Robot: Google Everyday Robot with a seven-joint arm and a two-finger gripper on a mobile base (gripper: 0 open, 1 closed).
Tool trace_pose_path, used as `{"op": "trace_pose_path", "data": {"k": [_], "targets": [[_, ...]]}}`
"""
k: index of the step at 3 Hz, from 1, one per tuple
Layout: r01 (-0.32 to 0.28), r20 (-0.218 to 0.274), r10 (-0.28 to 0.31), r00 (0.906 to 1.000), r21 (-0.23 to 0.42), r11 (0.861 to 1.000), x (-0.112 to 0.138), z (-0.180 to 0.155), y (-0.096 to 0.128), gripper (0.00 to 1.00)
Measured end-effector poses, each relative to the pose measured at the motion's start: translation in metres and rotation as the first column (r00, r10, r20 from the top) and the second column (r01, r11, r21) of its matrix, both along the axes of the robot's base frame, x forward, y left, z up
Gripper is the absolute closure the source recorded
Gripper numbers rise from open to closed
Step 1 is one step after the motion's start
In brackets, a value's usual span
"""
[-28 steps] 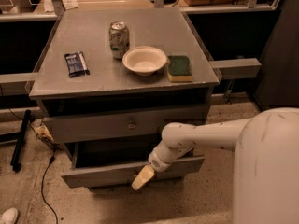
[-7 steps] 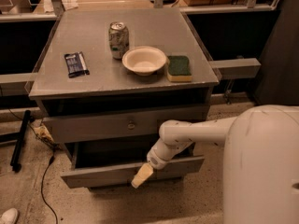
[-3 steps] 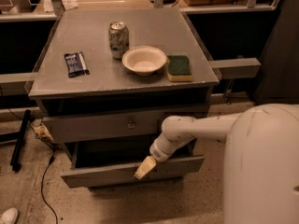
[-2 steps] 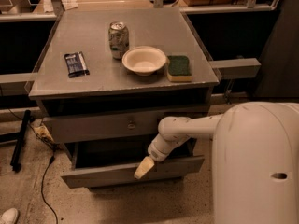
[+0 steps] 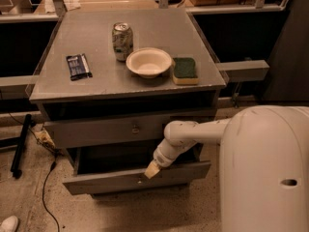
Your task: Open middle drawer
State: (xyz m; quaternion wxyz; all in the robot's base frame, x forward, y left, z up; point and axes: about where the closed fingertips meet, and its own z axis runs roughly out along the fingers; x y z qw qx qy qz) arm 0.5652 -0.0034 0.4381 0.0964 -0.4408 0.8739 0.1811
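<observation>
The middle drawer (image 5: 106,181) is the grey, long, low front below the closed top drawer (image 5: 96,132). It stands pulled out towards me, with its dark inside showing behind the front. My gripper (image 5: 152,169) reaches in from the right on the white arm (image 5: 193,134). Its tan tip sits at the upper edge of the middle drawer front, near the centre, just above the small knob (image 5: 140,181). Anything below this drawer is hidden.
On the cabinet top (image 5: 96,81) lie a dark snack packet (image 5: 78,65), a soda can (image 5: 122,41), a white bowl (image 5: 148,62) and a green sponge (image 5: 185,70). A black pole (image 5: 20,144) and cables (image 5: 46,187) lie on the floor at left. My white body (image 5: 270,173) fills the lower right.
My gripper has moved forward a little and shifted right, from the front of the middle drawer to its upper edge. The drawer stays pulled out as before.
</observation>
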Motion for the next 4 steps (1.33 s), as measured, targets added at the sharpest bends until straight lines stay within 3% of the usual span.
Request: {"op": "trace_pose_path", "data": {"k": [2,4], "targets": [[0.000,-0.003,0.000,1.0000,0.018,1.000,-0.004,0.000,0.001,0.97],[0.028,-0.017,-0.026,0.9995,0.067,0.997,-0.017,0.003,0.004,1.00]]}}
